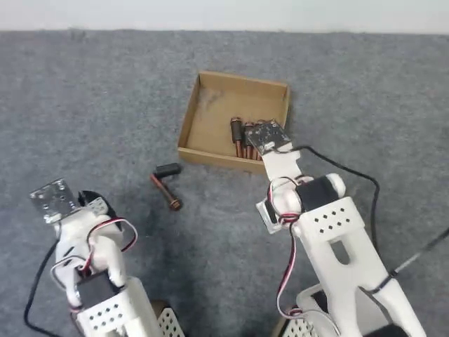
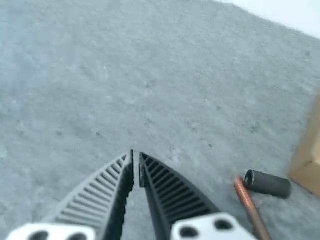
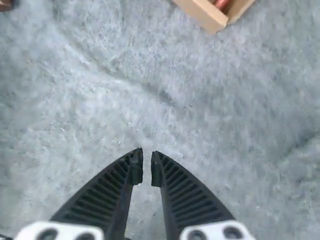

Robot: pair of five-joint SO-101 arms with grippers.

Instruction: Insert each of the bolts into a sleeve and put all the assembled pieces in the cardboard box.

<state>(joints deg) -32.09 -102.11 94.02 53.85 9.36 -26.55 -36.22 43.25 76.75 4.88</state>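
Note:
The cardboard box (image 1: 210, 116) sits on grey carpet with several copper bolts in sleeves (image 1: 245, 137) lying at its near right corner. In front of the box lie a loose black sleeve (image 1: 168, 169) and a bare copper bolt (image 1: 165, 192), close together. My left gripper (image 2: 136, 156) is shut and holds nothing, low over the carpet to the left of the sleeve (image 2: 267, 183) and bolt (image 2: 248, 205). My right gripper (image 3: 146, 155) is shut on nothing above bare carpet, near the box's corner (image 3: 210, 11). The right arm's wrist (image 1: 270, 138) hangs just in front of the box.
Open carpet (image 1: 105, 98) stretches to the left of and behind the box. The box's side (image 2: 310, 160) stands just beyond the sleeve. A black cable (image 1: 365, 182) trails off the right arm. Both arm bases stand at the near edge.

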